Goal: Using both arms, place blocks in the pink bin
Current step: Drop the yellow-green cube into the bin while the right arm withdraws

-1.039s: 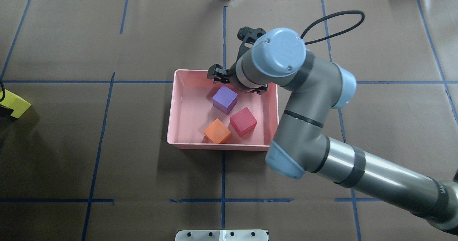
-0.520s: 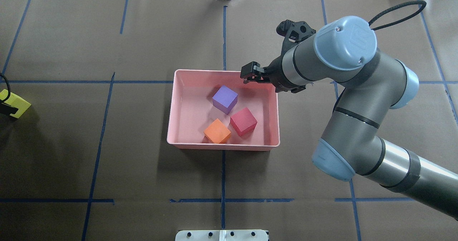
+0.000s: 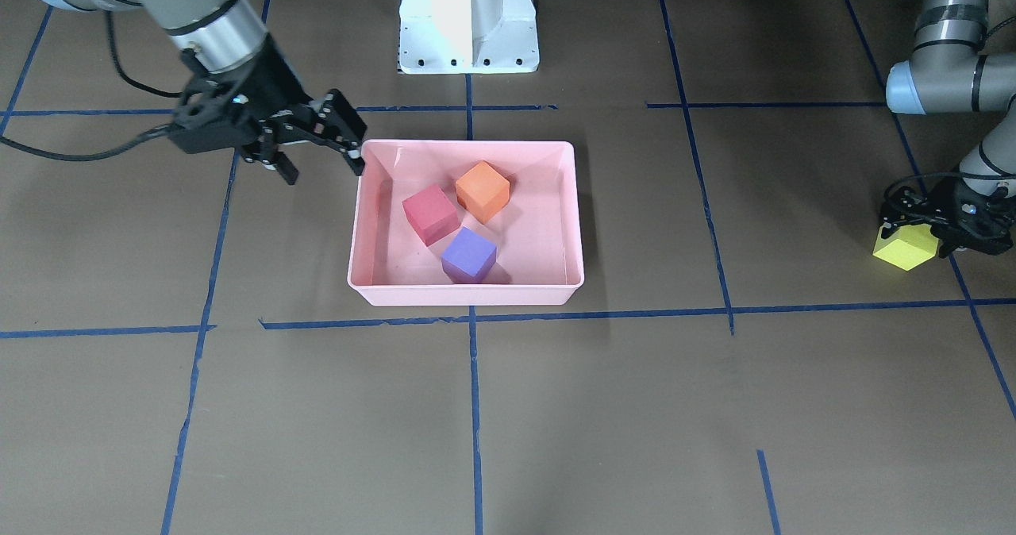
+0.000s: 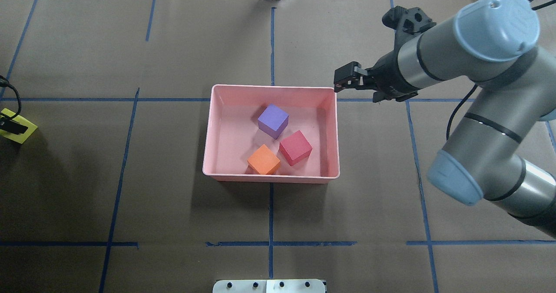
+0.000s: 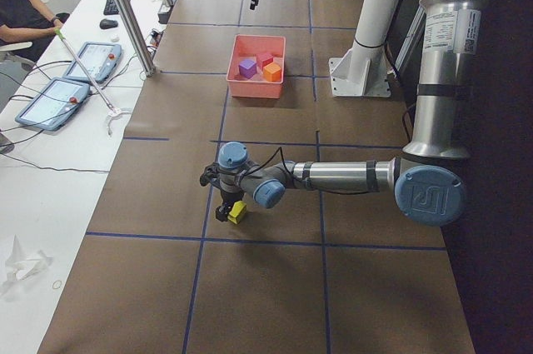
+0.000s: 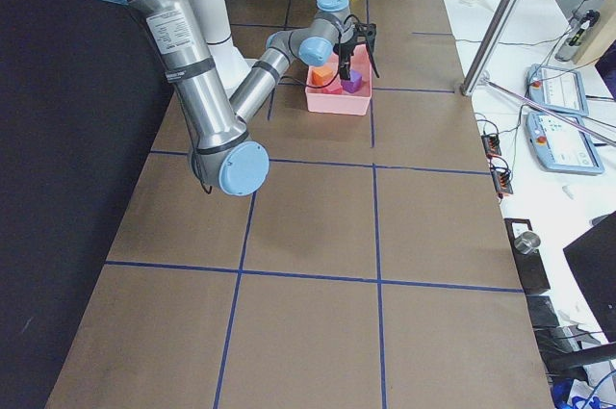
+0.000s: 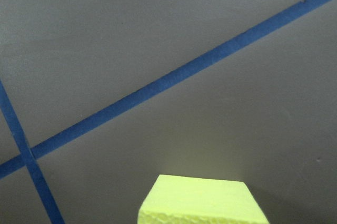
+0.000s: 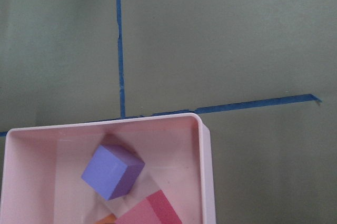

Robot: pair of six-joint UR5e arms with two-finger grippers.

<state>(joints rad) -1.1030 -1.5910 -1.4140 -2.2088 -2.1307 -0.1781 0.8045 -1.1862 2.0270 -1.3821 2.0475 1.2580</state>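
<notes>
The pink bin sits mid-table and holds the purple block, the red block and the orange block. My right gripper is open and empty, raised above the table just beyond the bin's right side; it also shows in the front view. The yellow-green block lies on the table at the far left. My left gripper is down over the yellow-green block, which fills the bottom of the left wrist view. I cannot tell how its jaws stand.
Blue tape lines cross the brown table cover. The white pedestal base stands behind the bin on the robot's side. Tablets and cables lie on a white bench past the far edge.
My right arm has drawn back from above the purple block to the right, out past the bin's edge, empty. The left gripper's black finger has crept further over the yellow-green block.
</notes>
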